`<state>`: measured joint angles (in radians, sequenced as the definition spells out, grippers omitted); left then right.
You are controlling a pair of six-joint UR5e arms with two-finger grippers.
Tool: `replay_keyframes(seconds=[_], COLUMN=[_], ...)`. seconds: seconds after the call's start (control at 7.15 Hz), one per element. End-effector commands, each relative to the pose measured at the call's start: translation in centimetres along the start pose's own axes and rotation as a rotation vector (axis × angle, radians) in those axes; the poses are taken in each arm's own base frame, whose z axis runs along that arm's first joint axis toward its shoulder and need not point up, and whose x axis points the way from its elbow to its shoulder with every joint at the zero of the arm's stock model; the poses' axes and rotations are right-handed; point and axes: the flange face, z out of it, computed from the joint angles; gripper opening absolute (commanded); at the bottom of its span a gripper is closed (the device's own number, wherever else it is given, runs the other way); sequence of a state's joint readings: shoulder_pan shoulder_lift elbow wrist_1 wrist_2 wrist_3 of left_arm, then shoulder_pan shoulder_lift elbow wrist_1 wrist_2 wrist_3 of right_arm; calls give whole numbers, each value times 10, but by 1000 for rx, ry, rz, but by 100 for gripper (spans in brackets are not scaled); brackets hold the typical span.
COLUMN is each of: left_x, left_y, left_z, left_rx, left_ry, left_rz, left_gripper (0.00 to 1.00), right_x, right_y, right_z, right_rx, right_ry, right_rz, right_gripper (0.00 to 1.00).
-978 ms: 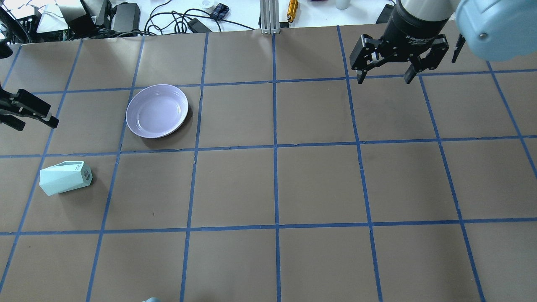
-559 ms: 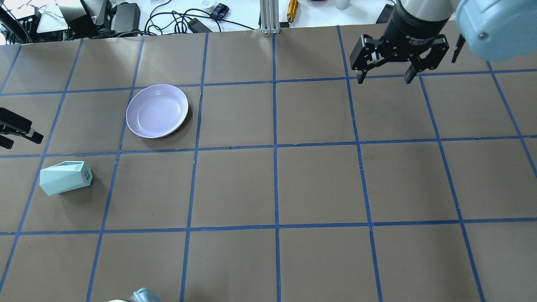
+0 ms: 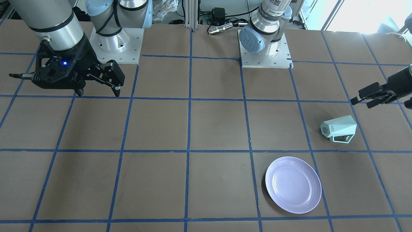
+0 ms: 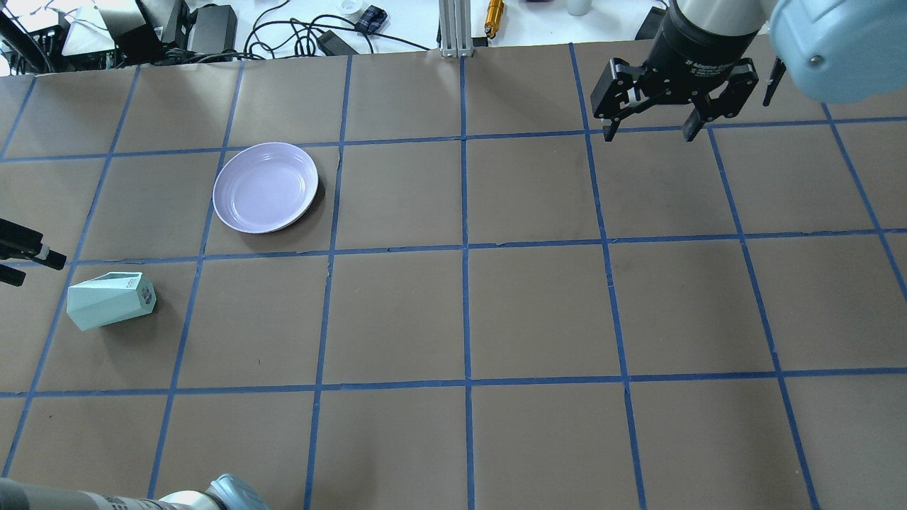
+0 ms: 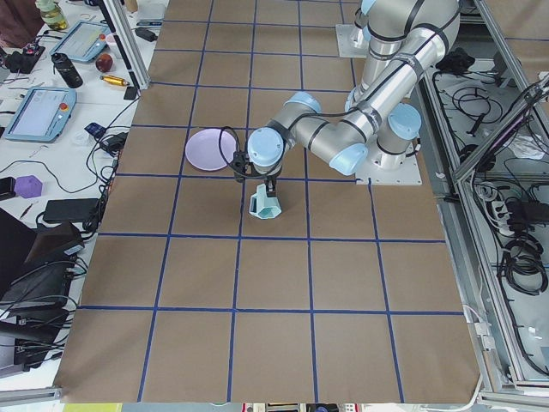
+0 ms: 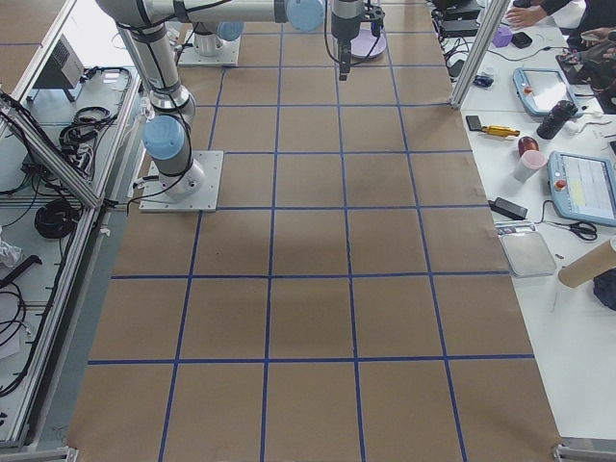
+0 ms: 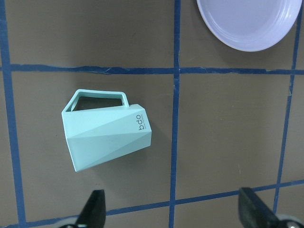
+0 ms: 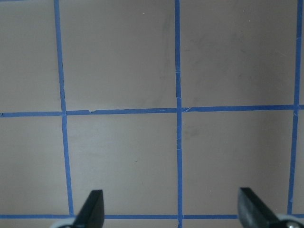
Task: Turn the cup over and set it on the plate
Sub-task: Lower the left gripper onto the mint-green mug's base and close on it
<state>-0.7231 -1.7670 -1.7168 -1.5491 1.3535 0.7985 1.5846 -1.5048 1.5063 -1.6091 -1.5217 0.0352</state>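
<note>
The pale mint-green cup (image 4: 110, 301) lies on its side near the table's left edge, base toward the middle; it also shows in the front view (image 3: 339, 129). In the left wrist view the cup (image 7: 107, 137) has its handle pointing toward the plate side. The lavender plate (image 4: 266, 188) sits upright and empty one square beyond it, also in the front view (image 3: 293, 184). My left gripper (image 4: 32, 263) (image 7: 173, 211) is open and empty, above the table just left of the cup. My right gripper (image 4: 648, 131) is open and empty, far off at the back right (image 3: 98, 93).
The brown table carries a blue tape grid. Beyond its far edge lie cables and power supplies (image 4: 205, 28) and an aluminium post (image 4: 453, 28). The two arm bases (image 3: 265, 48) stand at the robot's edge of the table.
My left gripper has moved toward the robot's side of the table and now sits beside the cup. The cup, the plate and the right gripper have not moved.
</note>
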Motion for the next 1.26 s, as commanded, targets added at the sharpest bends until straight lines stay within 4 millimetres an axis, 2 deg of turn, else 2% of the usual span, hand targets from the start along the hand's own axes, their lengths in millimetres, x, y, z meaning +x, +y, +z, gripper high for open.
replay_keyframes(seconds=[0.0, 0.56, 0.7, 0.98, 1.12], left_x=[-29, -94, -103, -118, -127], left_y=[-7, 0, 1, 3, 5], left_z=[19, 54, 65, 91, 97], left_rx=[3, 24, 19, 16, 18], left_ry=[60, 193, 215, 329, 383], left_rz=[12, -22, 13, -30, -58], left_gripper=[97, 97, 94, 94, 94], right_x=[0, 0, 0, 0, 0], right_y=[0, 0, 0, 0, 0], right_z=[0, 0, 0, 0, 0], right_rx=[0, 0, 0, 0, 0], right_ry=[0, 0, 0, 0, 0], right_rz=[0, 0, 0, 2, 2], right_gripper=[100, 100, 100, 100, 100])
